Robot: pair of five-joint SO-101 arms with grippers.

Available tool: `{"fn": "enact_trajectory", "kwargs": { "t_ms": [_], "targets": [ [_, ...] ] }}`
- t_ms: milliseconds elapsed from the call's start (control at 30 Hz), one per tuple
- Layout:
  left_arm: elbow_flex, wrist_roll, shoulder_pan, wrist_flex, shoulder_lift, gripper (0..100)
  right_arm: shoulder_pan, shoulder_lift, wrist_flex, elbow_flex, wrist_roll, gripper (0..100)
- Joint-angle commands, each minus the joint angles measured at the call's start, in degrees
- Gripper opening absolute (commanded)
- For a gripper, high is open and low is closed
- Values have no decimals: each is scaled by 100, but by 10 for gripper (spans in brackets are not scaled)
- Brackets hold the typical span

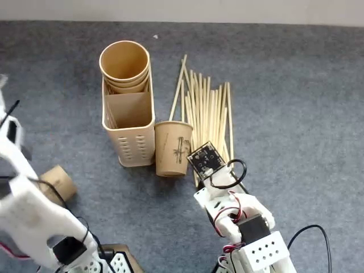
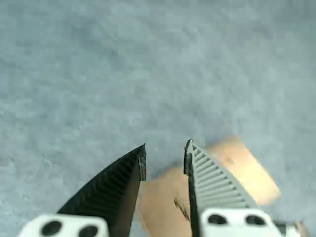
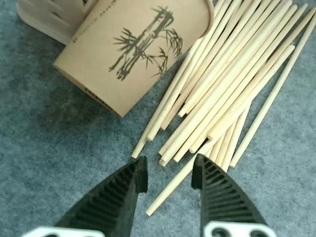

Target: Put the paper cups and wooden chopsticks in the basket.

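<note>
The beige slotted basket (image 1: 129,128) stands upright with a stack of paper cups (image 1: 124,61) in its far compartment. Another paper cup (image 1: 173,148) with a bamboo print (image 3: 133,49) lies on its side against the basket's side. Wooden chopsticks (image 1: 207,111) lie in a loose pile beside it. My right gripper (image 3: 169,172) is open just above the near ends of the chopsticks (image 3: 232,84), with one stick lying between its fingertips. A third cup (image 1: 58,182) lies on its side by the left arm. My left gripper (image 2: 165,153) is open low over the carpet, that cup (image 2: 242,170) partly behind one finger.
Grey carpet (image 1: 296,85) covers the whole surface, with open room to the right of the chopsticks and at the far left. The basket's corner (image 3: 44,15) sits beyond the printed cup. A brown object (image 1: 124,253) lies near the left arm's base.
</note>
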Motion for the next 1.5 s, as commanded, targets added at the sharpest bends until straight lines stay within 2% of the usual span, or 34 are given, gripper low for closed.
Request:
{"fn": "enact_trajectory", "kwargs": {
  "t_ms": [0, 100, 200, 267, 300, 367, 467, 567, 667, 733, 933, 1033, 1167, 1333, 1467],
  "targets": [
    [1868, -1143, 154, 18, -2756, 196, -31, -13, -92, -13, -53, 167],
    [2923, -2620, -66, 0, -4286, 214, -31, -13, -84, -4, -53, 167],
    [3741, -4211, -681, -18, -5402, 213, -31, -13, -75, -4, -44, 167],
    [4251, -5169, -1165, -431, -5956, 213, -31, -13, -75, -4, -44, 167],
    [4541, -5424, -1358, -782, -6211, 213, -31, -13, -75, -4, -44, 167],
    [5121, -5398, -1587, -1556, -6607, 213, -31, -13, -75, -4, -44, 167],
    [5763, -4651, -1631, -2444, -6879, 213, -31, -13, -75, -4, -44, 167],
    [5824, -3130, -1604, -2910, -6677, 213, -31, -13, -75, 4, -44, 167],
    [5684, -1389, -1464, -2927, -6009, 213, -40, -13, -110, 154, -35, 167],
    [5640, -501, -1314, -2919, -5288, 213, -40, -13, -110, 171, -35, 167],
    [5051, 1275, -1112, -2971, -3099, 213, -40, -13, -110, 171, -35, 167],
    [4611, 1705, -1244, -3191, -2624, 213, -40, -22, -110, 171, -26, 167],
    [4338, 1688, -1253, -3200, -2589, 213, -40, -31, -110, 171, -26, 167],
    [3697, 1512, -1393, -2681, -2888, 213, -40, -31, -110, 171, -26, 167],
    [3160, 1512, -1464, -2576, -3116, 213, -40, -31, -110, 171, -26, 167]
  ]
}}
